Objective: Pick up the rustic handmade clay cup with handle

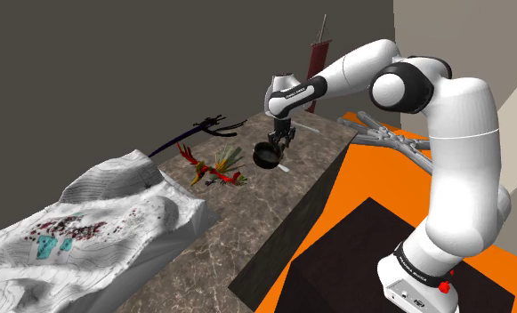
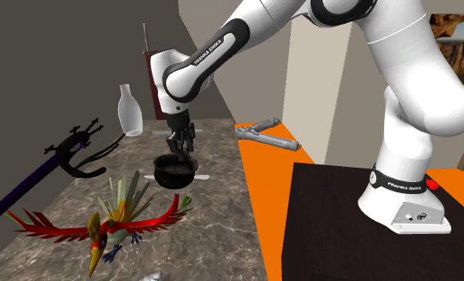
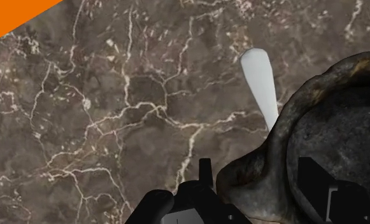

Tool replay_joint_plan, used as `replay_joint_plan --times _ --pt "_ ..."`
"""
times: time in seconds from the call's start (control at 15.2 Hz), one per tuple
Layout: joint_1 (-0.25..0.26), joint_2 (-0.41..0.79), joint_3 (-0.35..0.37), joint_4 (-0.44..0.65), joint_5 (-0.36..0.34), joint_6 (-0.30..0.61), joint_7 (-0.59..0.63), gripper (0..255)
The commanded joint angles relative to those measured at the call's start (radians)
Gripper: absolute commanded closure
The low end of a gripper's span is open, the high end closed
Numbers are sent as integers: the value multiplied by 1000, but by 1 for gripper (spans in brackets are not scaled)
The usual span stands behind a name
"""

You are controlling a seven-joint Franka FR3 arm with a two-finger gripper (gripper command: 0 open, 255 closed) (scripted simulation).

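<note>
A white robot arm reaches over a brown marble table (image 1: 247,231) veined in white. Its black claw (image 2: 180,152) points down and pinches the wall of the clay cup (image 2: 174,170), with one finger inside the bowl and the other outside the rim. The cup is dark brown, almost black, with a rounded body, a rough pitted surface and a thick, uneven lip; its inside looks stony and dull in the wrist view (image 3: 330,146). It is towards the far end of the table, near the long edge that borders the orange floor (image 1: 372,178). Whether it is clear of the surface cannot be told. A slim white utensil (image 3: 260,79) lies flat on the marble just beside it. A red and yellow bird figure (image 2: 110,219) lies nearer the middle, and a white bottle (image 2: 129,110) stands at the far end.
</note>
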Motion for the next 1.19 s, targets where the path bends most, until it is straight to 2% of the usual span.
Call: replay_joint_plan --times 0.0,0.2,1.12 --pt "0 1 0 -1 0 0 0 255" --pt "0 2 0 0 0 0 -1 255" --pt "1 -93 0 49 0 -144 -7 255"
